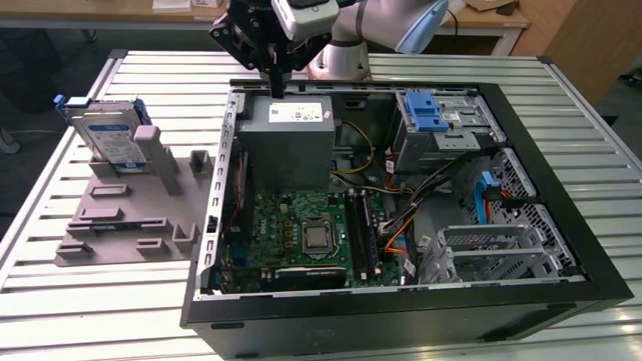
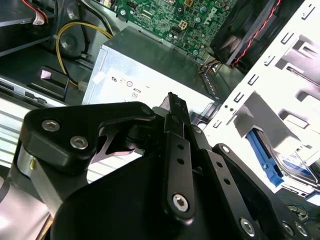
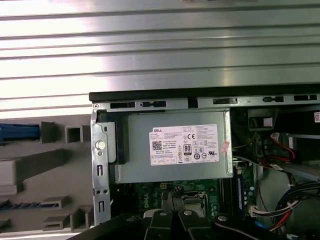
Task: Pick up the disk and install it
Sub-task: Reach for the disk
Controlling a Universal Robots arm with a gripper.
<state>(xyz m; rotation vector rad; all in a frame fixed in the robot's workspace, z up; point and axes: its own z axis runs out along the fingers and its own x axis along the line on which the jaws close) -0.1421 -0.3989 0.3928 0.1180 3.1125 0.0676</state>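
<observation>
On the slatted metal worktop [image 1: 101, 308], an open computer case [image 1: 401, 323] laid on its side, interior facing up. Inside the case, at the far end, a grey power supply box [image 1: 291, 143] with a white sticker. In front of that box, a green motherboard [image 1: 301, 233]. Toward the exterior view's right, a silver drive cage [image 1: 441, 124] with a blue latch, and below it loose cables [image 1: 401, 218] in orange, yellow and black.

Beside the case, on the exterior view's left, a grey moulded holder [image 1: 131, 218] flat on the worktop. Upright in its far slot, the disk [image 1: 108, 139], label facing outward, blue carrier frame along its edges, well apart from the arm.

Above the case's far rim, the end effector [image 1: 273, 81], pointing straight down, fingers pressed together and closed on themselves, just over the far edge of the power supply box. In both wrist views, the same black end effector [image 2: 175, 102] [image 3: 175, 195] in the foreground, with the stickered box [image 3: 170, 150] [image 2: 140, 65] directly beyond it.
</observation>
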